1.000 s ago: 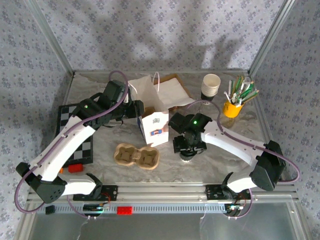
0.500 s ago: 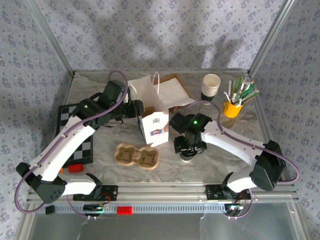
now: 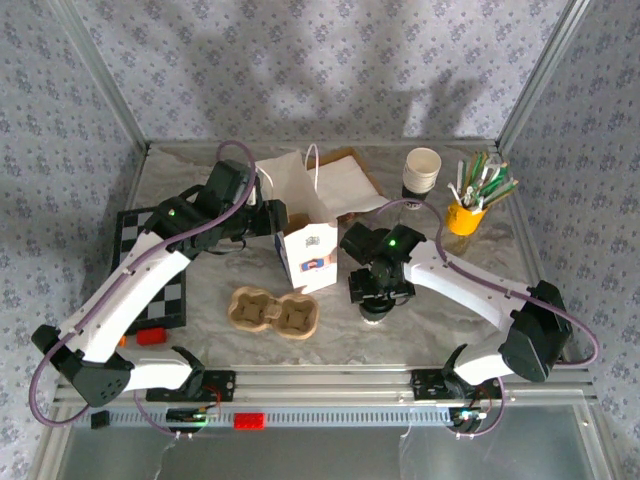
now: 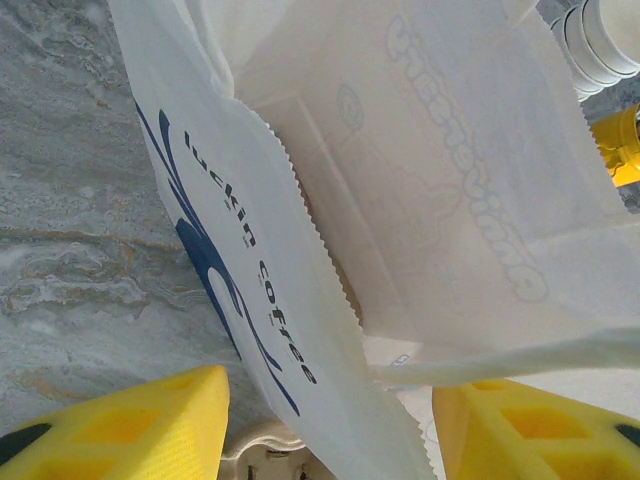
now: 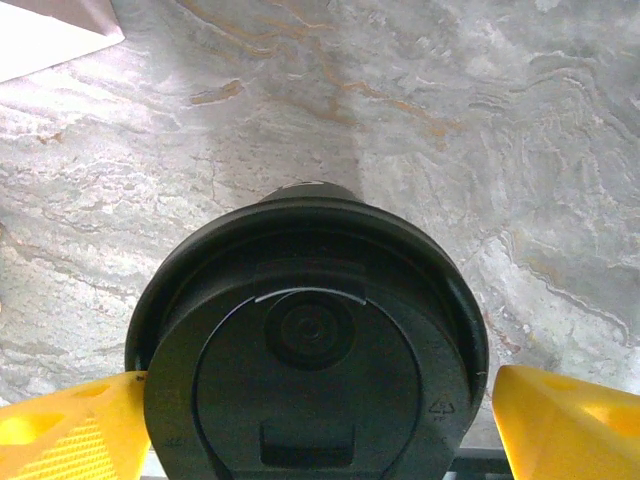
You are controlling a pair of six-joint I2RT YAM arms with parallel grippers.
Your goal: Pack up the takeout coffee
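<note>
- The fingers (image 5: 565,420) of the right gripper (image 5: 315,400) stand wide apart, one on each side of the coffee cup (image 5: 310,300). Both lie outside the rim of its black lid (image 5: 310,370). Nothing is clamped.
- The right gripper hangs directly above the coffee cup and looks straight down on the lid.
- The coffee cup stands upright on the table (image 5: 450,100), just to the right of the paper bag (image 3: 310,250). It is well apart from the cardboard cup carrier (image 3: 273,312).
- Expect the coffee cup to be light, with a thin paper wall that dents under a hard squeeze. You cannot tell whether it is filled.
- Treat the lid as a press-fit part. It is smooth plastic and probably slippery, and a pull on it may lift it off the cup.
- Take hold of the paper body below the lid rim, with the two fingers on opposite sides. Close them gently and keep the cup vertical.
- The fingers (image 4: 130,425) of the left gripper (image 4: 328,400) are apart, with the bag's saw-toothed top edge running between them. You cannot tell whether either finger touches the paper.
- The paper bag is thin and floppy. Its mouth looks open toward the left gripper, and it will likely sag if it is not supported.
</note>
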